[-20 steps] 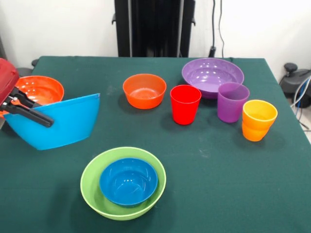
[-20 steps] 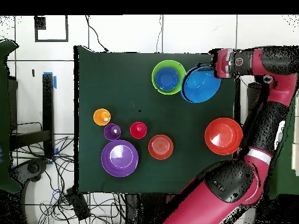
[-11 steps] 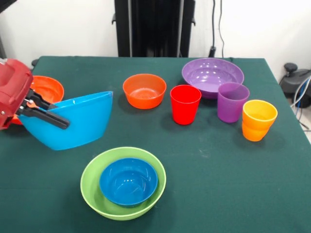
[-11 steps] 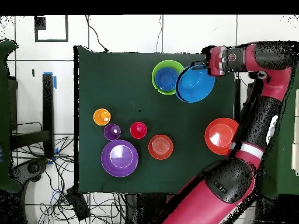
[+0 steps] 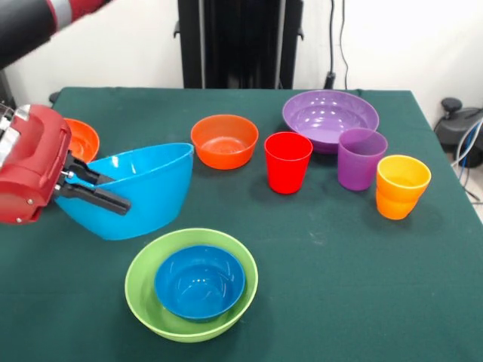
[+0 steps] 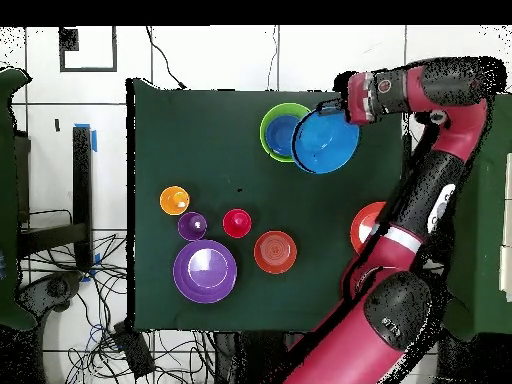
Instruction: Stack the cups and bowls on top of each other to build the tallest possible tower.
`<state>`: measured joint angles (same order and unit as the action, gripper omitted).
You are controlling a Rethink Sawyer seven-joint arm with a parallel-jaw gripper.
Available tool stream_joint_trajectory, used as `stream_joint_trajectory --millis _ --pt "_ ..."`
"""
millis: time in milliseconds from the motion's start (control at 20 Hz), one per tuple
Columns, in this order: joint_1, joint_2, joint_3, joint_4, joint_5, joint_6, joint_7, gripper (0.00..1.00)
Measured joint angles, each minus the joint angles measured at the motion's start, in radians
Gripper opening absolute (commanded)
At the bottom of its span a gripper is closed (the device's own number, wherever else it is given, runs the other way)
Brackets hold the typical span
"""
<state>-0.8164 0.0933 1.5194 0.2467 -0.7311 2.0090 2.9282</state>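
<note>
Gripper: my gripper is clamped on the rim of the light blue bowl; one black finger lies along the outer wall, the other sits inside the rim.
Light blue bowl: off the table, carried tilted, mouth turned up and toward the far side. In the overhead view it overlaps the edge of the green bowl.
Orange-red bowl: wide and shallow, on the table behind my wrist, mostly hidden.
Tower: the green bowl stands upright at the near edge with the dark blue bowl nested inside. Nothing else on it yet.
Key relation: the tower lies below the carried bowl, toward the camera and slightly to the picture's right in the front view. The carried bowl's near wall hangs just above the green rim, not touching as far as I can tell.
Judgement: the bowl needs shifting until centred over the dark blue bowl, levelling, then lowering. Released tilted, it may catch the green rim and slide off.
Small orange bowl: upright mid-table, untouched.
Red cup: upright just beside it.
Purple bowl: far side, upright.
Purple cup: in front of it.
Orange cup: rightmost, upright.
Progress: early; most pieces remain loose.
</note>
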Motion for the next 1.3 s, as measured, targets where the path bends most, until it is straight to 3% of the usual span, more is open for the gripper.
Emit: stream_joint_trajectory --millis 50,250,300,400,450,600,700,900,950,1100,1150,1300 --pt "-0.003 0.005 0.043 -0.009 -0.049 0.02 0.002 0.0" --pt "-0.017 0.032 0.338 -0.076 -0.416 0.134 0.003 0.0" --pt "-0.02 0.039 0.439 -0.098 -0.545 0.163 0.003 0.0" --pt "-0.021 0.044 0.522 -0.116 -0.649 0.183 0.003 0.0" --pt "-0.023 0.049 0.616 -0.136 -0.76 0.199 0.003 0.0" --pt "-0.025 0.056 0.767 -0.167 -0.923 0.21 0.003 0.0" --pt "-0.028 0.06 0.927 -0.197 -1.072 0.209 0.003 0.0" --pt "-0.034 0.064 1.084 -0.22 -1.204 0.209 0.003 0.0" --pt "-0.04 0.065 1.169 -0.229 -1.272 0.209 0.003 0.0" --pt "-0.047 0.066 1.248 -0.236 -1.333 0.21 0.003 0.0" --pt "-0.053 0.066 1.326 -0.243 -1.389 0.21 0.003 0.0" --pt "-0.056 0.066 1.385 -0.247 -1.429 0.209 0.003 0.0"
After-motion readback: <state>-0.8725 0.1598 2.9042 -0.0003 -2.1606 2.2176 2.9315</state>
